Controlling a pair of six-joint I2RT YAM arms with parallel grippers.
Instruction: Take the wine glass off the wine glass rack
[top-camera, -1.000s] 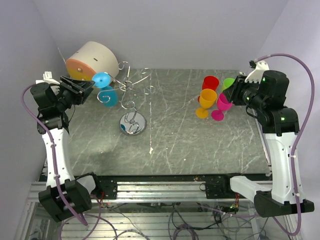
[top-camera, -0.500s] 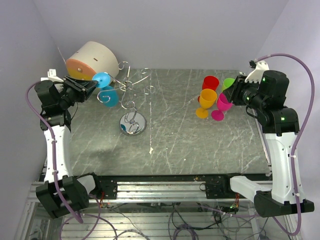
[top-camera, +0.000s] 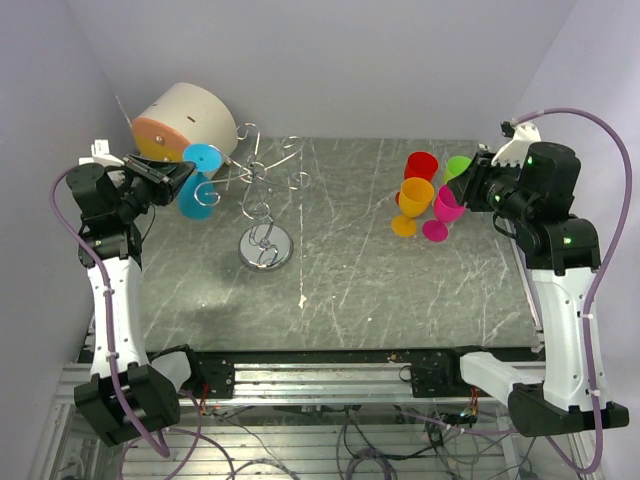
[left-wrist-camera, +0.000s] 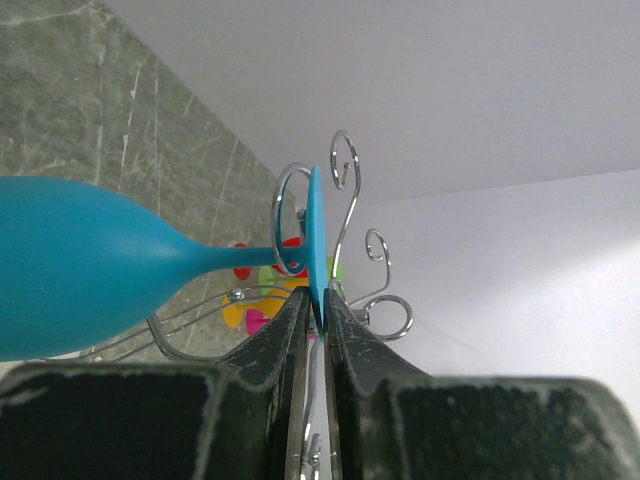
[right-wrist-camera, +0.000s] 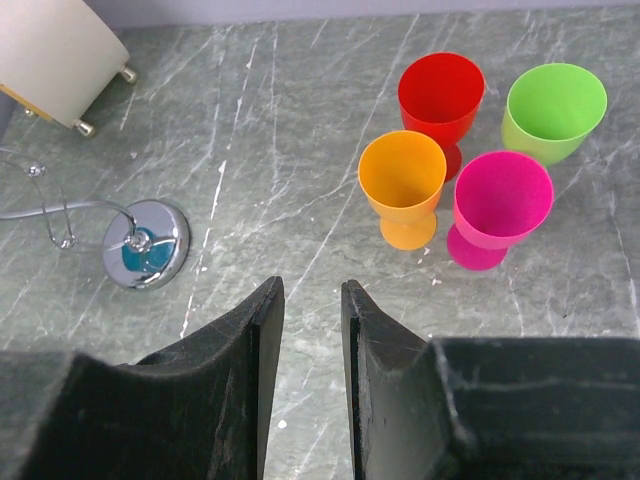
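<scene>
Silver hook (left-wrist-camera: 279, 205) around stem (left-wrist-camera: 235, 258) of glass (left-wrist-camera: 80, 265)

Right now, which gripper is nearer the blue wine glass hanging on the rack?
Left. The left gripper pinches the blue wine glass by its foot; the right gripper hovers open far away, by the pink glass.

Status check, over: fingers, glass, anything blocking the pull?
Left gripper shut on blue wine glass foot. Right gripper open, empty. Stem hooked in wine glass rack curl; nothing else blocking.
</scene>
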